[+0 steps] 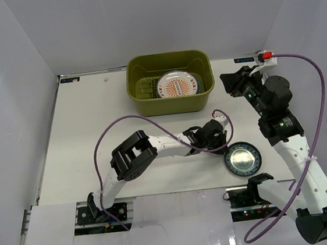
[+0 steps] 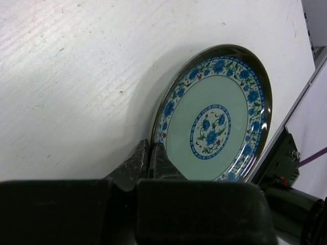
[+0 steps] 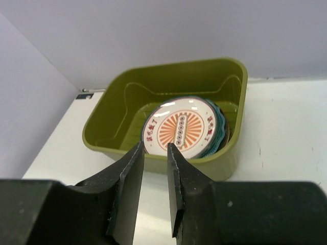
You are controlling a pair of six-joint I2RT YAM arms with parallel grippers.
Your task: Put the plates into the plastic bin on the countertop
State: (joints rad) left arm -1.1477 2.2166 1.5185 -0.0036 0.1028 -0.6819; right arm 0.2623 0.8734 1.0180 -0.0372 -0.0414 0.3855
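Left wrist: blue-floral plate (image 2: pixel 212 120) on countertop (image 2: pixel 76 76), rim against closed jaws.

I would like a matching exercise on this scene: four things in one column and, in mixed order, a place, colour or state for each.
1. orange-patterned plate
2. blue-flowered plate
3. plastic bin
4. right hand

A. olive green
B. lying on the countertop
C. empty and open
D. inside the bin

Pairs: 1-D, 2-B, 3-A, 4-C
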